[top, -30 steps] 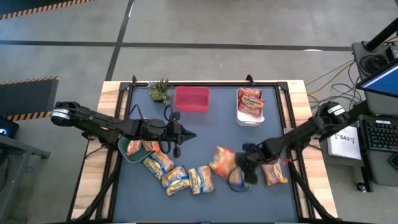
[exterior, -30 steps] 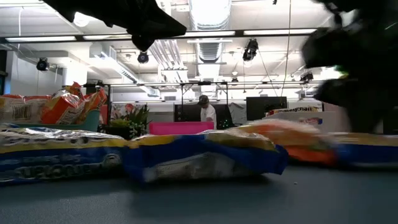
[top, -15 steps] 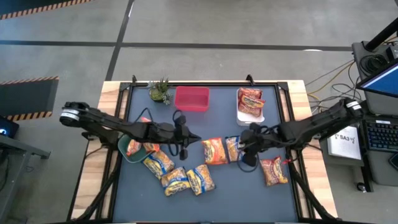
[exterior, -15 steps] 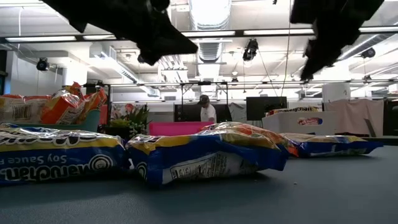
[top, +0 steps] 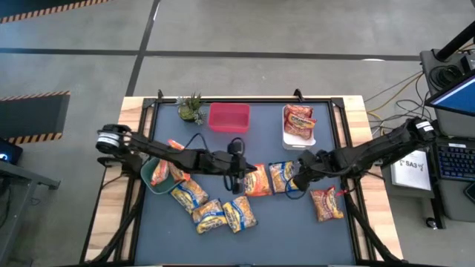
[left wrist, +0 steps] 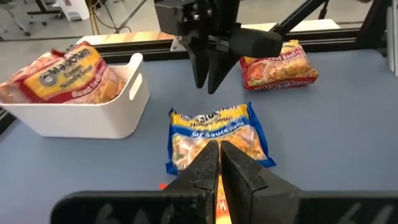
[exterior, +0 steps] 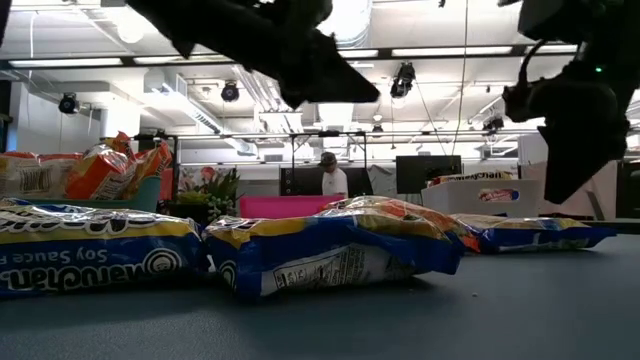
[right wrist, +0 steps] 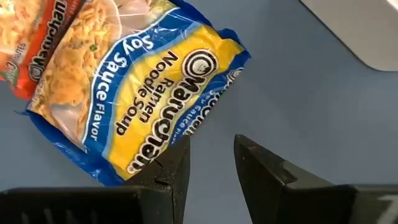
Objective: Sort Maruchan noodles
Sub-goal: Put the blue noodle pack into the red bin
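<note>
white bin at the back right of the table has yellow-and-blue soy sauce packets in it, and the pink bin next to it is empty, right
Not quite. The white bin holds red packets, not yellow-and-blue ones; the high view and the left wrist view both show this. The yellow-and-blue soy sauce packets lie on the table. The pink bin does look empty.

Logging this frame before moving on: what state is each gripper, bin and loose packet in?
Left gripper: fingers shut, empty, over the orange packet.
Right gripper: fingers slightly apart, empty, beside the yellow-and-blue packet.
White bin: holds red packets.
Pink bin: looks empty.
Teal bin: holds orange packets.
Red packet: flat on the mat, alone.
Three yellow-and-blue packets: loose in a cluster near the teal bin.
</note>
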{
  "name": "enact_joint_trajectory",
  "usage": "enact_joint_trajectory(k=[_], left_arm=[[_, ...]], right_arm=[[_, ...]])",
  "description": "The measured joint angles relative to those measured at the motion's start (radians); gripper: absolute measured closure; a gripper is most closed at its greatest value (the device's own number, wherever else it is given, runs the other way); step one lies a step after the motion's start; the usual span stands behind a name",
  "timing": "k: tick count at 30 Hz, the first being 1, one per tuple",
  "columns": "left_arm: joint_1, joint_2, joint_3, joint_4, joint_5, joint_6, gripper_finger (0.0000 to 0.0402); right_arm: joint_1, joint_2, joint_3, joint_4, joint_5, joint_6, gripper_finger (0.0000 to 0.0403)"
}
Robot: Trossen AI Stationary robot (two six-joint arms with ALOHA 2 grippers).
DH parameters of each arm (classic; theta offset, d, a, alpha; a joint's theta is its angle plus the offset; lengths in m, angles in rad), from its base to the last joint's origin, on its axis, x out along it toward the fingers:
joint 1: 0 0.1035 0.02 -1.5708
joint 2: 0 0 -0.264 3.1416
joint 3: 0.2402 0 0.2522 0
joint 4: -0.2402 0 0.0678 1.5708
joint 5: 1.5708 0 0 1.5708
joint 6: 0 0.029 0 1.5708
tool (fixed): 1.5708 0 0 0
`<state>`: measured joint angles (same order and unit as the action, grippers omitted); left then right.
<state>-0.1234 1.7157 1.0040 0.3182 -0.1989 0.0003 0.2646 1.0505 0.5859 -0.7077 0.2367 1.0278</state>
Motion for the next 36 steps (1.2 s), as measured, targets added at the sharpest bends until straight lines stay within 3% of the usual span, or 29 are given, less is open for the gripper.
enact_joint_trajectory(k=[8,17,29,32,36], left_arm=[[0.001,0.170,0.096,-0.006,0.000,-0.002,0.0402],[0.001,0.285,0.174,-0.230,0.000,-0.073,0.0402],[0.000,0.157,0.154,-0.646,-0.020,-0.094,0.0402],[-0.002,0.115,0.140,-0.664,-0.017,-0.051,0.0402],[-0.002,0.092,0.141,-0.509,-0.016,0.001,0.0402]], right_arm=[[0.000,-0.044,-0.049,0.070,0.004,0.002,0.0291],[0.001,-0.048,-0.048,0.104,0.026,-0.014,0.0291],[0.003,-0.050,-0.048,0.138,0.003,0.090,0.0281],[0.003,-0.050,-0.049,0.161,-0.002,0.095,0.0259],[0.003,-0.053,-0.051,0.171,-0.001,0.061,0.0228]])
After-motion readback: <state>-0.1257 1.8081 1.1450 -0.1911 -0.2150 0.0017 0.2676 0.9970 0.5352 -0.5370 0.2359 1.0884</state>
